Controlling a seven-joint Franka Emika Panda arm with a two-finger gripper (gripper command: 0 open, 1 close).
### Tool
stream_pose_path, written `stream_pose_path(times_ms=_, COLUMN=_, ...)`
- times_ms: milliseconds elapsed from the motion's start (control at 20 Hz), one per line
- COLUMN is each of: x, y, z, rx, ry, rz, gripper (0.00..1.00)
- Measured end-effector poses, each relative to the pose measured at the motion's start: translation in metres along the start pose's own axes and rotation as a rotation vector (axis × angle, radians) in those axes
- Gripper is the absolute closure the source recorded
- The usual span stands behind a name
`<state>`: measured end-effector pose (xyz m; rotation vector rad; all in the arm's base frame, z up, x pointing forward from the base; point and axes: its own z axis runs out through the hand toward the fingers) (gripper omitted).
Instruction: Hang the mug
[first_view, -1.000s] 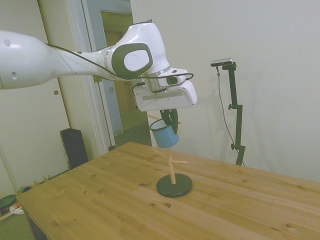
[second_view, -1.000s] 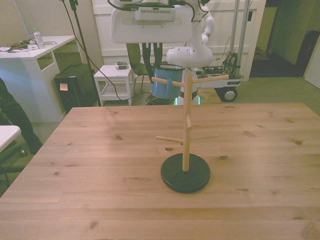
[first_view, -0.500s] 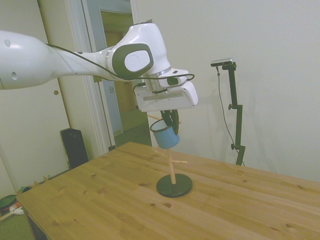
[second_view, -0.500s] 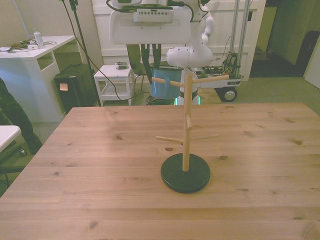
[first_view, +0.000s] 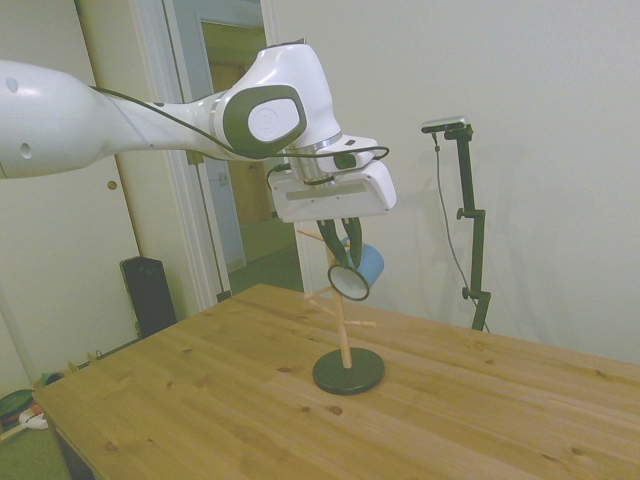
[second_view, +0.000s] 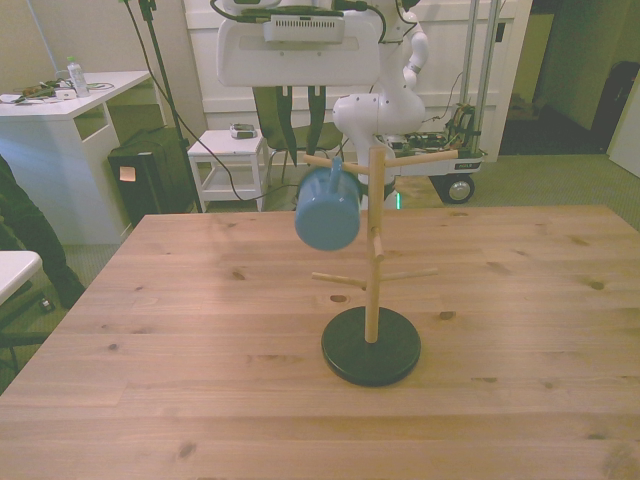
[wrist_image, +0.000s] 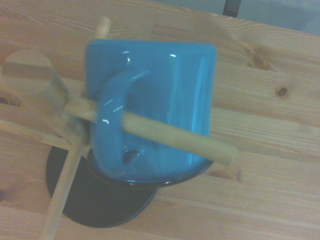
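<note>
Mug (second_view: 327, 210) is hung by its handle on the rack's (second_view: 371, 262) upper peg; gripper (second_view: 301, 125) fingers are spread apart, so only backing off is left.

No legible text, label, brand, number or sign is showing in any of the three views. The mug (second_view: 327, 208) is presenting a plain surface with no marking. The arm (first_view: 120, 120) and the gripper (second_view: 300, 118) housing are showing no readable lettering. A small tag on a dark box (second_view: 148, 178) off the front view's left is appearing too small to read.
</note>
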<state>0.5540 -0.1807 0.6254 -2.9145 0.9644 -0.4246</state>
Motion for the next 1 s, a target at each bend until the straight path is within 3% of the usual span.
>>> stream_pose_path(times_ms=600, x=-0.009, y=0.01, z=-0.008, rx=0.005, ry=0.001, rz=0.012, gripper=0.0)
stream_pose_path(times_ms=850, x=-0.043, y=0.04, z=-0.038, rx=0.018, ry=-0.014, rz=0.07, gripper=0.0)
stream_pose_path(times_ms=1000, x=-0.079, y=0.056, z=-0.031, rx=0.025, ry=-0.04, rz=0.083, gripper=0.0)
